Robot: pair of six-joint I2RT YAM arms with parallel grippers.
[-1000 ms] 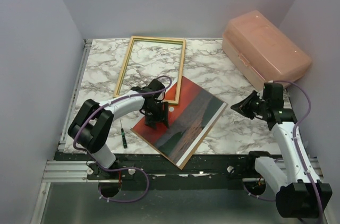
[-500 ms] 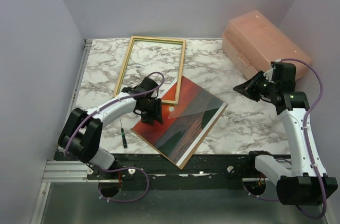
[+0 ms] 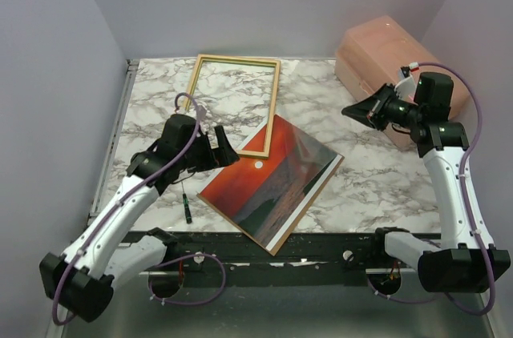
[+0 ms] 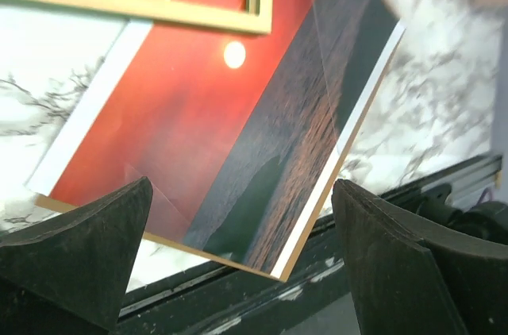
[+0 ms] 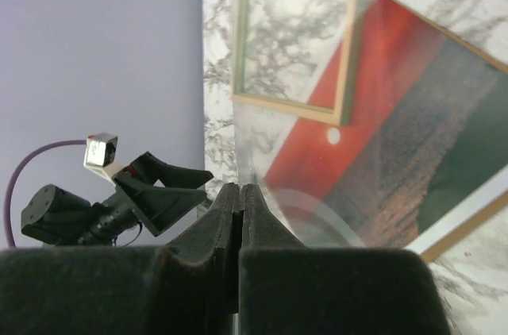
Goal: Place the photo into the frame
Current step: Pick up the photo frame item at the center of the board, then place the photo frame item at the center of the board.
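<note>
Finds the photo (image 3: 268, 182) face up and slanted across the near middle of the counter (image 3: 156, 106), resting on a brown backing board (image 4: 190, 248) that shows only as a thin rim along the near edges. Places the frame (image 3: 234, 104) flat toward the far left, pale wood side up, its near right corner overlapping the print's far corner, so not yet around the picture. Probably turned back-up like this so that the layers can be dropped in from behind. Hovers the left end effector (image 3: 220, 150) well above the counter, just beside the photo's left edge, jaws spread wide and gripping nothing, likely poised to steady or shift the print. Raises the right end effector (image 3: 357, 110) over the far right of the counter, jaws pressed fully together, apparently on the edge of a clear sheet (image 5: 294, 212) that slopes down across the print. Seems meant to peel that sheet off the picture, perhaps to seat it in the frame first. Leaves a pink box (image 3: 401, 74) at the far right and a small screwdriver (image 3: 187, 208) at the near left, both out of the way.
</note>
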